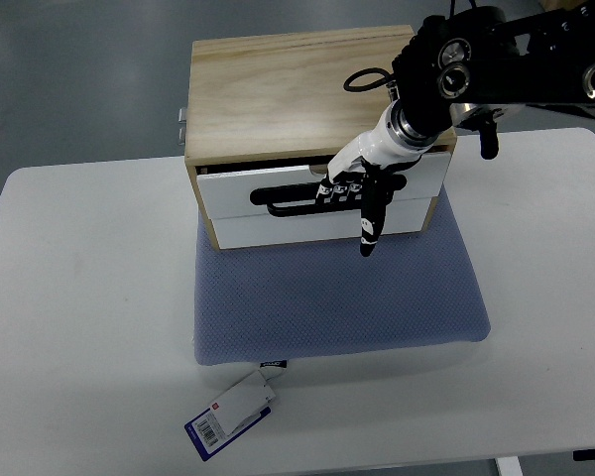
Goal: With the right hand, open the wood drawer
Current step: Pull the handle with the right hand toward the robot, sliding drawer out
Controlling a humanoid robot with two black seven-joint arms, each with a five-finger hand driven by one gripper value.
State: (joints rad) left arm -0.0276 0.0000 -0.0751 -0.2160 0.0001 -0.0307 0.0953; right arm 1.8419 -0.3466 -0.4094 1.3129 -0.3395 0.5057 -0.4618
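The wood drawer (pixel 317 193) sits in the box (pixel 297 89) at twelve o'clock on the blue mat (pixel 337 297). The right hand (pixel 362 188) has its fingers curled around the black handle (pixel 278 201). The drawer looks barely pulled out, so most pulling is left.

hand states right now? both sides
Right hand: fingers curled over the black handle of the upper white drawer, one finger pointing down past it.
Left hand: not in view.
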